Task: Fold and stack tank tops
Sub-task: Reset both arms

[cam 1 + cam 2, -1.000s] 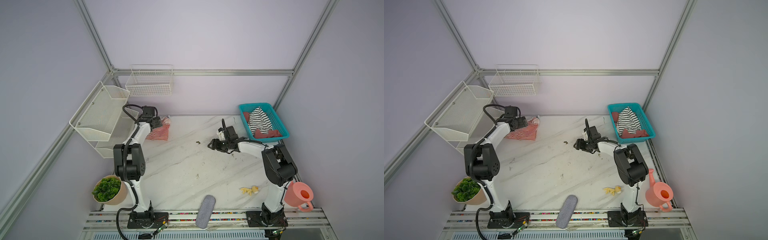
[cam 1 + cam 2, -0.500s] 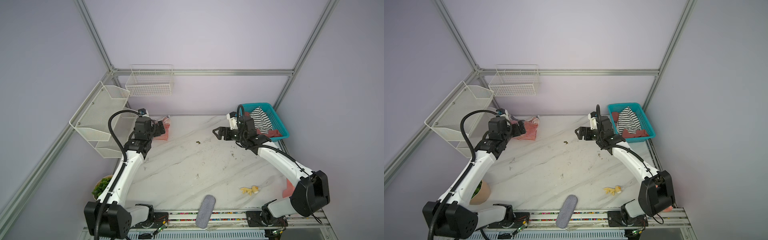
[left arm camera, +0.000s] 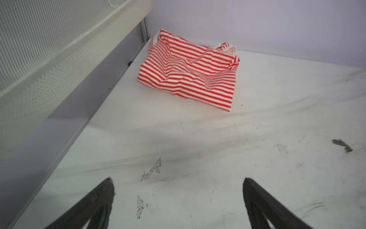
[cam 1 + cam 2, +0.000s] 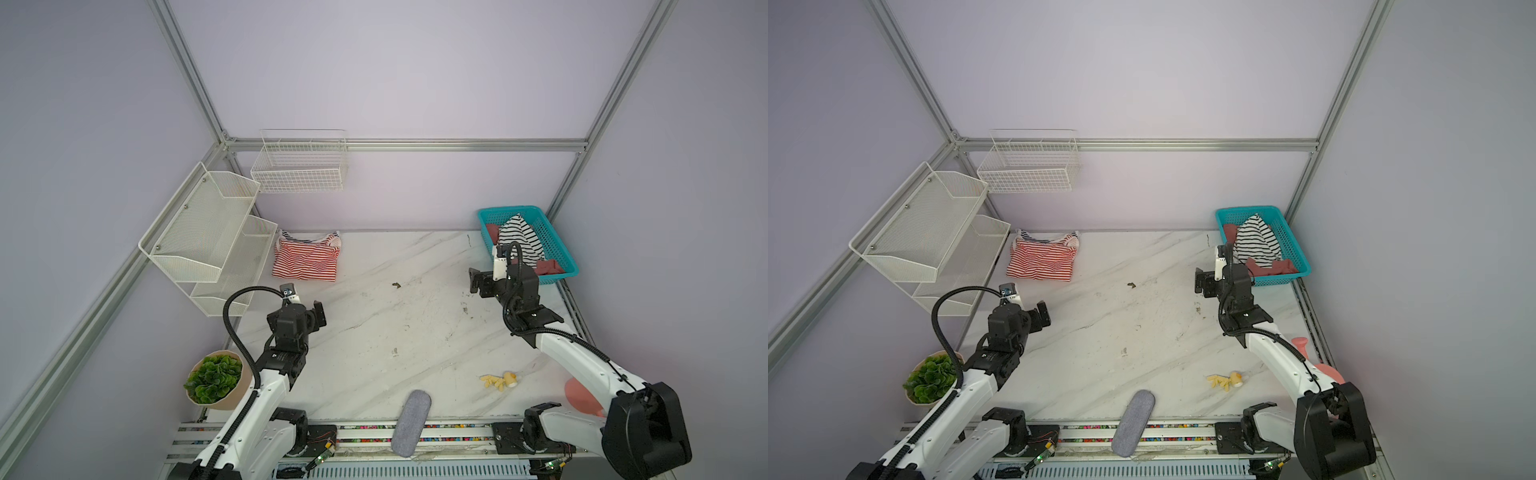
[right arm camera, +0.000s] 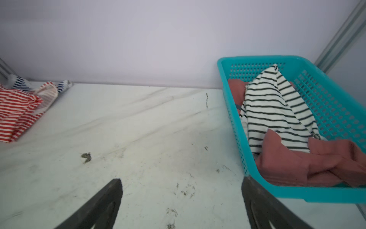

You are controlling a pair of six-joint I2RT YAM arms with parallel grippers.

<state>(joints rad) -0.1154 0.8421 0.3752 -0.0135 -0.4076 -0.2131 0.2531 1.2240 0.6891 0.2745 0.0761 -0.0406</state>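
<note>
Pale lilac walls [image 4: 395, 83] close the cell on three sides, edged by aluminium posts [image 4: 188, 70] in the back corners and a rail [image 4: 457, 145] running across the back wall. A white, grey-veined marble table [image 4: 395, 328] fills the bottom of the cell, scuffed with dark marks [image 4: 396, 284] near its middle, under soft, even light that casts only faint shadows. A white two-tier mesh shelf [image 4: 199, 224] hangs on the left wall, and a white wire basket [image 4: 299, 170] hangs on the back wall at the rail's left end.
</note>
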